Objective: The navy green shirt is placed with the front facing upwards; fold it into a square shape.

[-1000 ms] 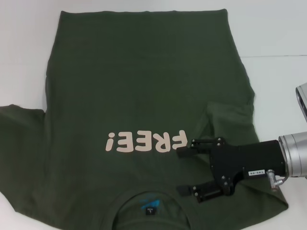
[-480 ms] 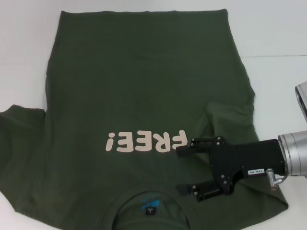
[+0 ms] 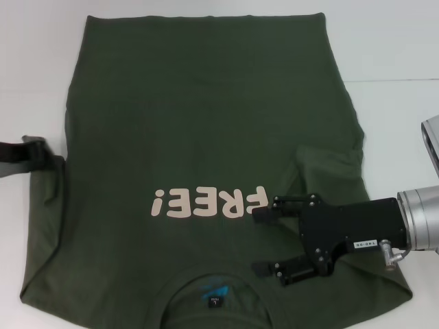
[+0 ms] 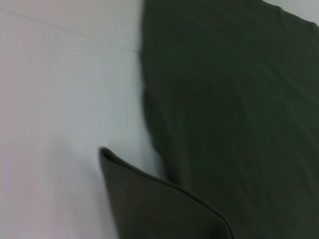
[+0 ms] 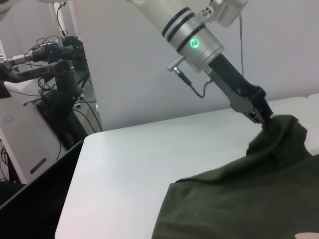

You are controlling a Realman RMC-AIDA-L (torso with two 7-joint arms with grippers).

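The navy green shirt [image 3: 199,116] lies front up on the white table [image 3: 391,41], with the pink "FREE!" print [image 3: 209,202] and the blue neck label [image 3: 216,299] toward me. My left gripper [image 3: 34,154] sits at the shirt's left edge, shut on the left sleeve. In the right wrist view that same left gripper [image 5: 265,118] holds the sleeve [image 5: 279,132] raised off the table. The left wrist view shows the sleeve fold [image 4: 164,204] beside the shirt body [image 4: 234,99]. My right gripper [image 3: 263,243] hovers open over the chest, right of the print.
The right sleeve [image 3: 329,164] lies folded in over the body. Bare white table [image 5: 129,159] stretches beyond the shirt's left side. Past the table's edge stand dark equipment with cables [image 5: 55,64] and a black panel [image 5: 30,199].
The left gripper has come in at the left edge and taken the left sleeve. The sleeve, flat on the table before, is now lifted and drawn in. The right gripper has not moved.
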